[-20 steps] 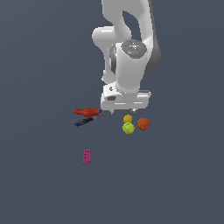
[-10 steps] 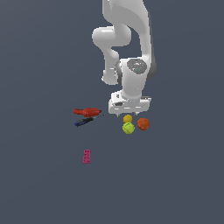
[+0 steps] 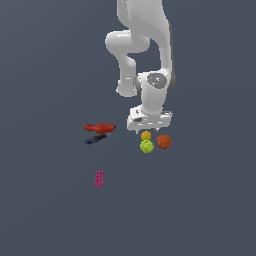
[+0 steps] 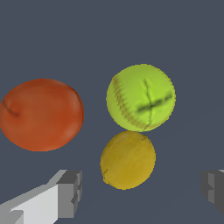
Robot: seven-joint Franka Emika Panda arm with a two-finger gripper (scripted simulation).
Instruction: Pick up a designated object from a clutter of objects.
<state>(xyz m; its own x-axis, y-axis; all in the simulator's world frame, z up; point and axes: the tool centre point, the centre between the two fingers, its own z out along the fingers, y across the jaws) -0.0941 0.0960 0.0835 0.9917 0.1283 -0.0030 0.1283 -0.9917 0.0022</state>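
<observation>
Nearest the exterior camera, at about 7 o'clock from the ball group, a magenta block [image 3: 99, 178] is lying alone on the tabletop [image 3: 45, 215]. Farther back, the green ball [image 3: 146, 146] is sitting at 6 o'clock of the yellow ball [image 3: 145, 135], the two almost touching, with the orange ball [image 3: 163, 142] just beside them at 4 o'clock. Out at 9 o'clock, a dark tool [image 3: 96, 139] and a red tool [image 3: 100, 128] are lying well apart from the balls.

Directly above the yellow ball, the end effector [image 3: 149, 128] is hanging open; in the wrist view its fingers [image 4: 70, 192] are standing wide on either side of the ball [image 4: 127, 160], not touching it.

Judging progress: the approach and alignment look done, while the final descent, the closing and the lift are all remaining. The green ball, crowding close, is looking like the main risk.
</observation>
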